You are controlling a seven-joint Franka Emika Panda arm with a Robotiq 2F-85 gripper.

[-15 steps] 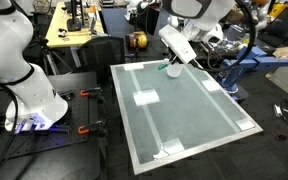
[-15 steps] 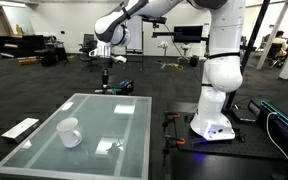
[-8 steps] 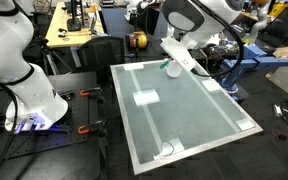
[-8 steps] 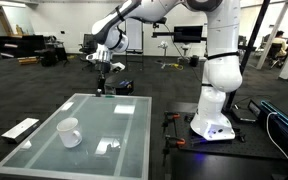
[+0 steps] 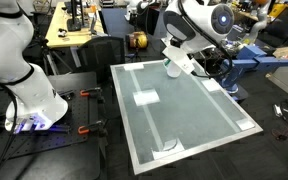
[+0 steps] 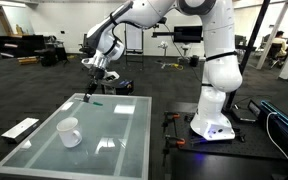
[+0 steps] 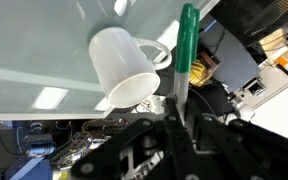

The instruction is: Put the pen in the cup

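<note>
My gripper is shut on the green pen, which sticks out from between the fingers. In the wrist view the white cup with its handle lies next to the pen's tip on the glass table. In both exterior views the gripper hovers over one end of the table with the pen roughly level. The cup stands at the same end, close to the gripper.
White tape patches lie flat on the glass. The table's metal rim frames the top. My white base stands beside the table. Another white robot is in the background, and orange clamps are by my base.
The gripper with the pen has moved sideways and slightly down, still high over the table's end. The cup has not moved.
</note>
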